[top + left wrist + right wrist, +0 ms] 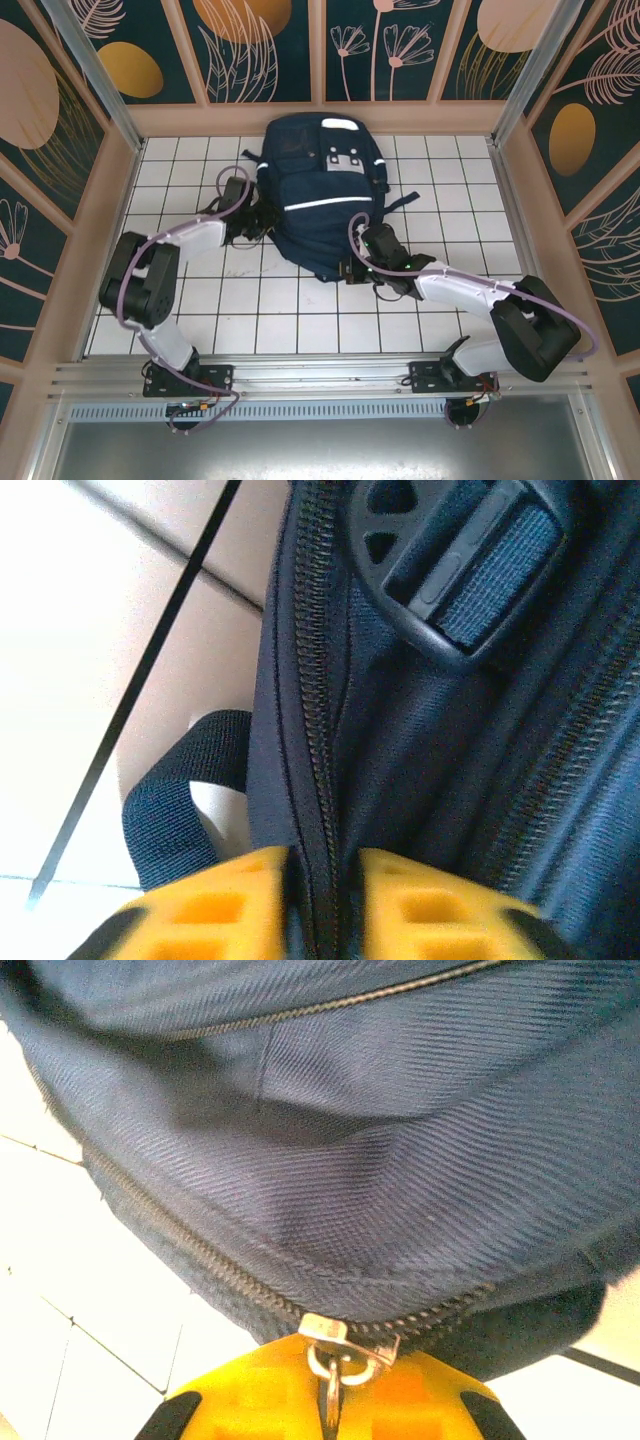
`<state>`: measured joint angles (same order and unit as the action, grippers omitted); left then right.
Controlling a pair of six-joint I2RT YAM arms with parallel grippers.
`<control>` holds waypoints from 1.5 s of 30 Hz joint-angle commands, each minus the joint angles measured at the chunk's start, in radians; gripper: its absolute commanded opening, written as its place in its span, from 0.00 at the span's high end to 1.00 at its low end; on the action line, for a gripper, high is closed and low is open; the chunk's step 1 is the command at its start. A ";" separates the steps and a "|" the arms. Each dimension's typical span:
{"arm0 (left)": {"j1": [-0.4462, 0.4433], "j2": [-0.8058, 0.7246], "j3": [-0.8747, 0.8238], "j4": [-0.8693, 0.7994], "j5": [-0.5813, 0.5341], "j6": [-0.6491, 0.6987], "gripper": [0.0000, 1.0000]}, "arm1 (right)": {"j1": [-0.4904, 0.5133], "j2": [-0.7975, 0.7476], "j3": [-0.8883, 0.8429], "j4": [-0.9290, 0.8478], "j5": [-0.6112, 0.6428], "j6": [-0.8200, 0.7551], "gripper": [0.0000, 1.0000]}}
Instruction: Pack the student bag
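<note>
Navy student bag (320, 200) on tiled table (250, 320)

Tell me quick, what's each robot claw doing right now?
The left gripper: slightly parted astride the student bag's zipper; whether it grips cannot be told.
The right gripper: closed, holding a zipper pull on the bag.

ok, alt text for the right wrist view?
The yellow right gripper is shut on the metal zipper pull at the lower edge of the navy student bag. The zipper runs up and left from the pull along the bag's edge, and the white tiled table shows at lower left.
</note>
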<state>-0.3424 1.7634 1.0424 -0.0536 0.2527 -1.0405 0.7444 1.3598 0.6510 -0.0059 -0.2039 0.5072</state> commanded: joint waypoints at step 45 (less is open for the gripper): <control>-0.145 -0.192 -0.225 0.063 0.055 -0.175 0.79 | 0.201 0.339 0.302 0.107 -0.038 0.118 1.00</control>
<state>-0.4793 1.5780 0.8059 0.0040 0.3389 -1.2270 0.9176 1.7042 0.9157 0.0994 -0.2390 0.6418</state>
